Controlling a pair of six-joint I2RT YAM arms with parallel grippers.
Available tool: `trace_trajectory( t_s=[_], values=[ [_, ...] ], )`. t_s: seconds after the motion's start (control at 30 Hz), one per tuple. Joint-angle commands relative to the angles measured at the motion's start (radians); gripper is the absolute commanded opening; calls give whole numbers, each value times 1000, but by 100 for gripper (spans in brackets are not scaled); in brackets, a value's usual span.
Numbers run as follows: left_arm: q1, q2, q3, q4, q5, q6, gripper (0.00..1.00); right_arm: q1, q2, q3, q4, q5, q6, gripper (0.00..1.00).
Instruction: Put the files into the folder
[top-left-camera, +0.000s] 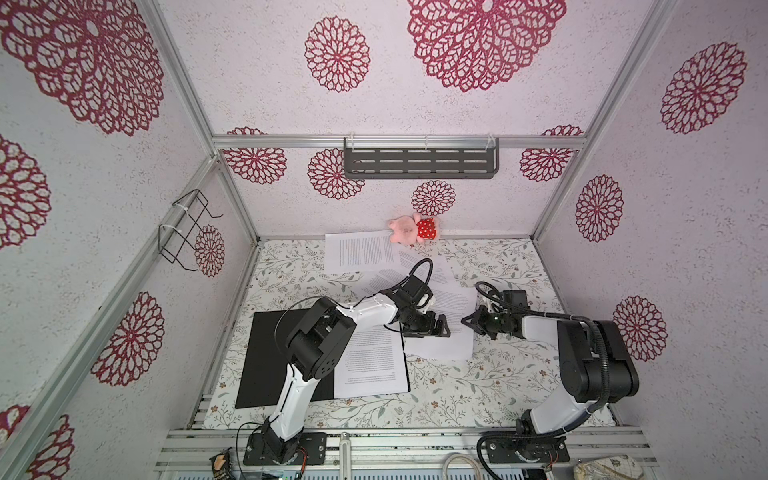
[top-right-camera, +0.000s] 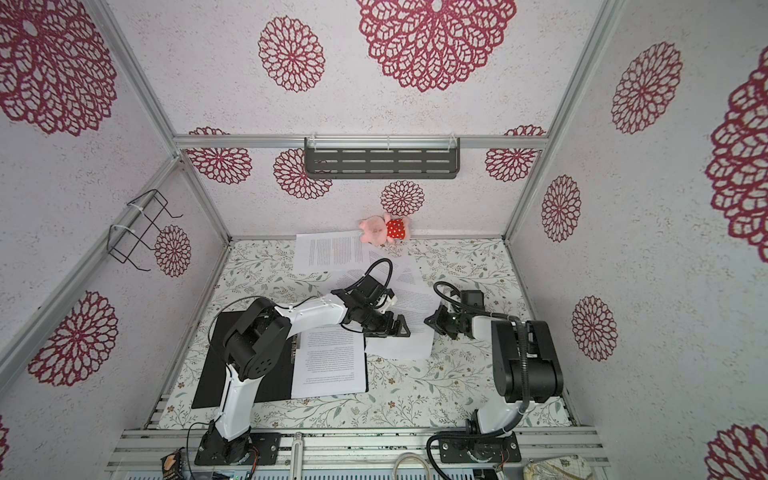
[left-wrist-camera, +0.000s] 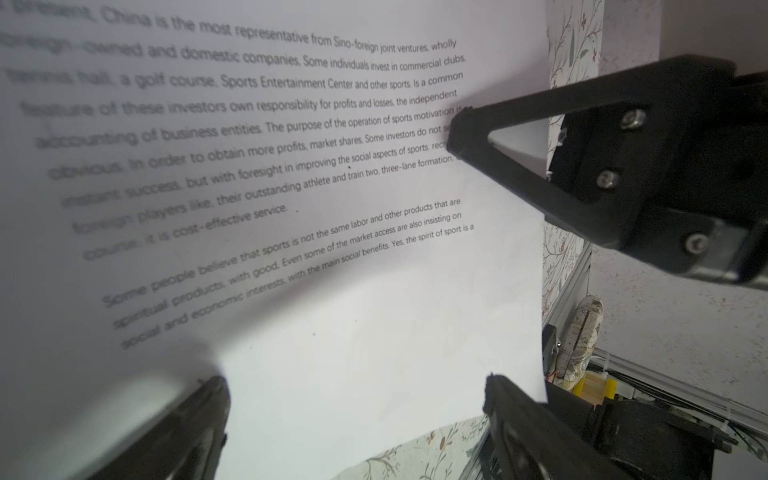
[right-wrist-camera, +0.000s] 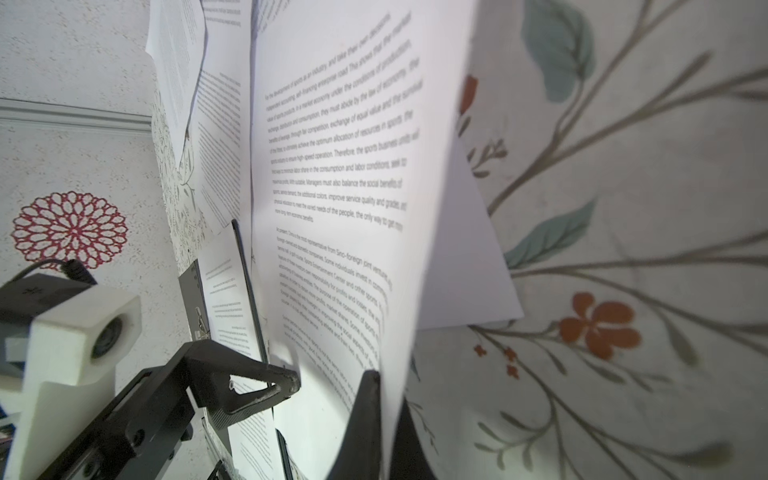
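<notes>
Both top views: bright, even, diffuse light, with only soft shadows on the floral-patterned worktop. Little wide-angle bowing at the edges. Left wrist view: white printed paper sheet sharp mid-frame, nearer text blurred, grey shadow over one corner. Right wrist view: same sheet soft close up, worktop pattern defocused.

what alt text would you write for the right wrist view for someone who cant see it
The right gripper pinches a printed sheet by its edge, which curls up off the floral tablecloth. Beyond it lie the open folder, a page already inside, and more loose sheets.
</notes>
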Motion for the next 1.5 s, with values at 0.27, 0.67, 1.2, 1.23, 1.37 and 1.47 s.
trace_trajectory(
  t_s=[0.27, 0.67, 1.2, 1.23, 1.37, 1.47],
  values=[
    [50, -246, 61, 32, 59, 0, 99, -9, -225, 61, -192, 46, -69, 0],
    [195, -655, -73, -146, -85, 189, 99, -10, -349, 152, -385, 101, -126, 0],
    [305, -1237, -599, -10, -483, 333, 99, 3, -339, 212, -403, 176, -55, 0],
    [305, -1273, -630, 6, -500, 327, 99, 7, -337, 217, -400, 180, -47, 0],
    [305, -1376, -735, 38, -541, 327, 99, 39, -333, 244, -413, 233, -29, 0],
    [310, -1406, -761, 17, -675, 275, 99, 88, -321, 287, -442, 304, -18, 0]
  ],
)
